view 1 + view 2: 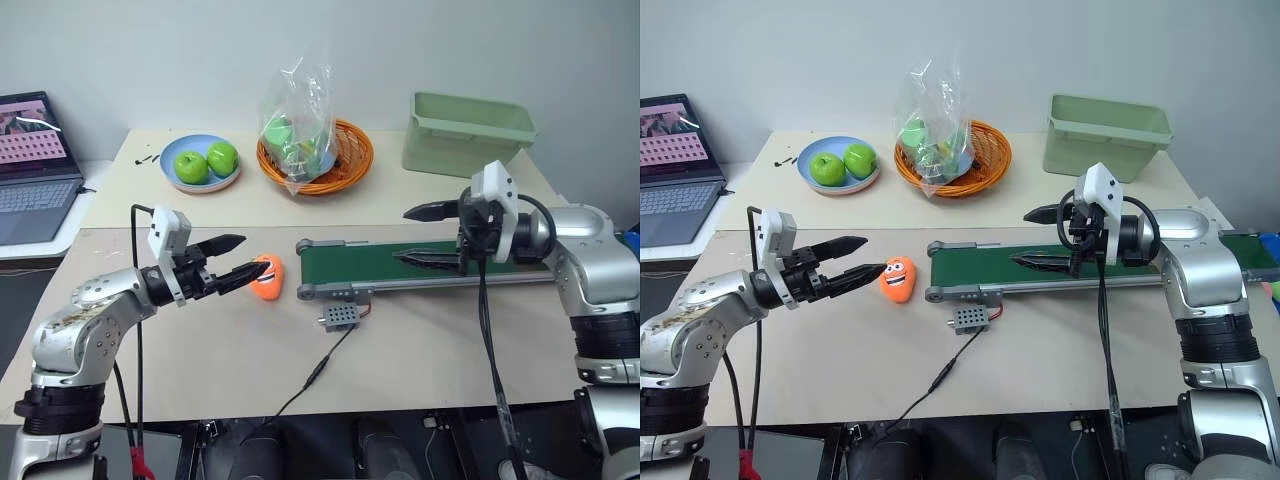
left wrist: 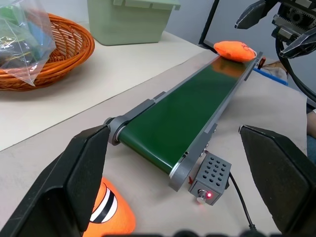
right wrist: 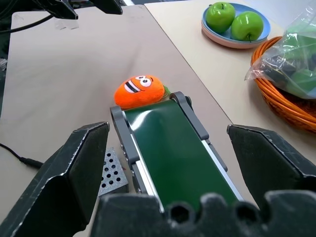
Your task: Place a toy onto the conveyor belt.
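Toy: you have a flat orange plush toy (image 2: pixel 234 51) that looks to be lying on the far end of the belt (image 1: pixel 350 262), well beyond the right fingers (image 1: pixel 430 211). I cannot tell whether it sits fully on the belt or overhangs its end.
Right fingers: they are spread wide over the belt with nothing between them.
Left fingers: the left fingers (image 1: pixel 222 243) are also spread as wide as they go and are empty. They point level at the egg toy (image 1: pixel 266 277), with the lower tip well above it.
Egg toy: this is the one with the cartoon face. It lies on the desk (image 1: pixel 420 340) against the near end of the belt and is not the one you want.
Weight: treat the toy as very light. It should not load the arm at all.
Feel: it is soft and squashy, so it gives before you feel any hold. The cloth skin should grip well and is not fragile.
Where to hold: if you need to reseat it, pinch across the thick middle of the body. Avoid the stubby limbs, which will likely fold and slip out.
Caution: it lies low and flat, so bring one finger right down to the belt surface to get under its edge.
Progress: judging by where the toy lies, the placing looks done or nearly so.
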`<state>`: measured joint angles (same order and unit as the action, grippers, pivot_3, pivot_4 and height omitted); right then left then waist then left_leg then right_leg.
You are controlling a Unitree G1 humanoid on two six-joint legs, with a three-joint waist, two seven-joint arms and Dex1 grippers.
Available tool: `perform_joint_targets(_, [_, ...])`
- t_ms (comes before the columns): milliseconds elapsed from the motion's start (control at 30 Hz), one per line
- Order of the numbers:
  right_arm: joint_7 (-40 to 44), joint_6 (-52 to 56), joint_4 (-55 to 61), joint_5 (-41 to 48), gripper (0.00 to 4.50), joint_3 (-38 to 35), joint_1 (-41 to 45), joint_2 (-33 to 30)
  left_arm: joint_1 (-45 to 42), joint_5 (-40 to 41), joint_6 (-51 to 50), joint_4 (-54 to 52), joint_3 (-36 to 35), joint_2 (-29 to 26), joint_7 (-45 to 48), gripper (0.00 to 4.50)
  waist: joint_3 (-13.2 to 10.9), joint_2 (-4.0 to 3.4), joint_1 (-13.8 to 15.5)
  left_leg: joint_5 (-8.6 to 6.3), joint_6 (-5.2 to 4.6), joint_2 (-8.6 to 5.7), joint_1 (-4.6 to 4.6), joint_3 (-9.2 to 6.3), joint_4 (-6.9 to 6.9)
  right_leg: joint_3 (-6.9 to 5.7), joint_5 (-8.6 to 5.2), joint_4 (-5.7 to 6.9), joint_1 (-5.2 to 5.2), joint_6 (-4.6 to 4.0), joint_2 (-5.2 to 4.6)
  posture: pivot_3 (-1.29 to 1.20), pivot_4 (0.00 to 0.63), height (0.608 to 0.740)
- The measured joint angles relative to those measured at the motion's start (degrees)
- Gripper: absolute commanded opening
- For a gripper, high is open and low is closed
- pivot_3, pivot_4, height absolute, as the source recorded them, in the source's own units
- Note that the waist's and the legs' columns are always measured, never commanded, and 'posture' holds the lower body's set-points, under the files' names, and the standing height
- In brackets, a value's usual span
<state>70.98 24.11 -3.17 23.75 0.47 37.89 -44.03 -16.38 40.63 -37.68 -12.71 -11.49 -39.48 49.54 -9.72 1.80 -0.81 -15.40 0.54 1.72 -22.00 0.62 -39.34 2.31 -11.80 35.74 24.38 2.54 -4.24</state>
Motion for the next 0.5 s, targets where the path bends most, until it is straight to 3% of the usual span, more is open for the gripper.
perform_joint_targets(500, [-0.3,0.0,-0.1,0.0,4.50,0.0,0.0,0.0,0.6,-0.2,-0.1,-0.1,0.2,-0.7,1.2,4.49,0.0,0.00,0.0,0.00,0.00,0.00,0.00,0.00,0.00,0.00,-0.01,0.00,0.00,-0.01,0.00,0.00,0.150,0.740])
